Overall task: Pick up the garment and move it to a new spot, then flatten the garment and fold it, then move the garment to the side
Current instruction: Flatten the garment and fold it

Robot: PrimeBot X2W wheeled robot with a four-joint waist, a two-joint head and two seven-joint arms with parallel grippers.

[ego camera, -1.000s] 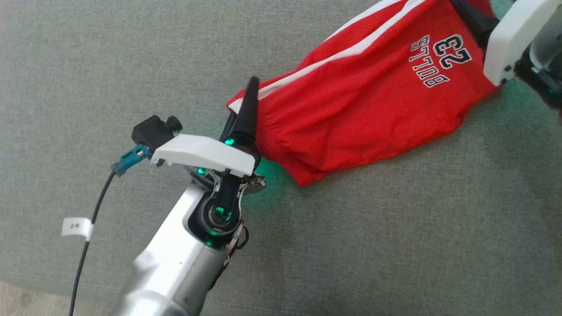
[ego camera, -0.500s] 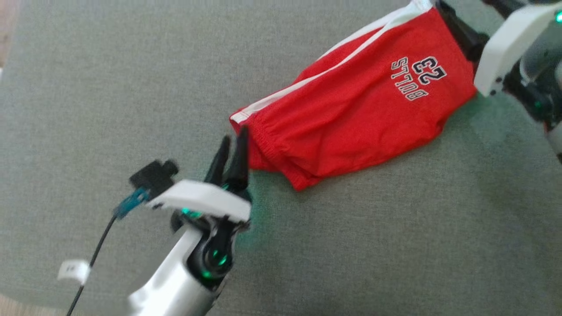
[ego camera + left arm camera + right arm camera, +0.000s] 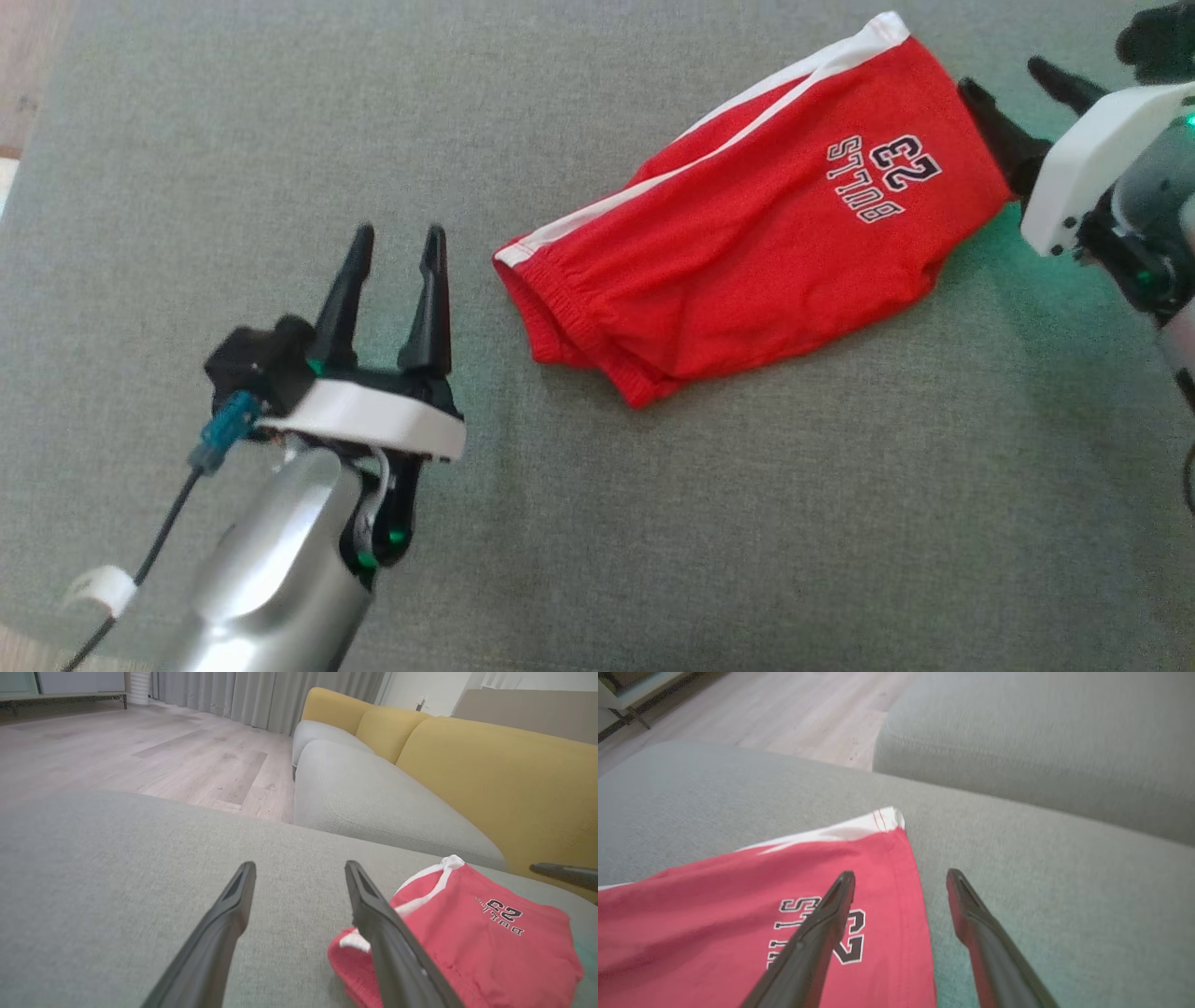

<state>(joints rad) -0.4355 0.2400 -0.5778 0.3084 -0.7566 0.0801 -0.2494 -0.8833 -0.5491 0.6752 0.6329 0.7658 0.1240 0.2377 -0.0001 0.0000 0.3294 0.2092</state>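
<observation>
A: Step?
B: Folding looks done. Red shorts (image 3: 747,261) lie on the sofa seat (image 3: 653,523); my left claw (image 3: 399,233) and right claw (image 3: 1004,77) gape wide, empty, at either end.
A: Next?
B: Regrip, slide aside.

Grey seat cushion (image 3: 653,523) and what lies around it
Beyond the seat cushion's far edge sits a second grey cushion (image 3: 373,807); yellow back cushions (image 3: 490,774) rise behind the seat cushion, pale wooden floor (image 3: 140,751) stretches past it, and grey curtains (image 3: 261,695) hang far beyond it.
</observation>
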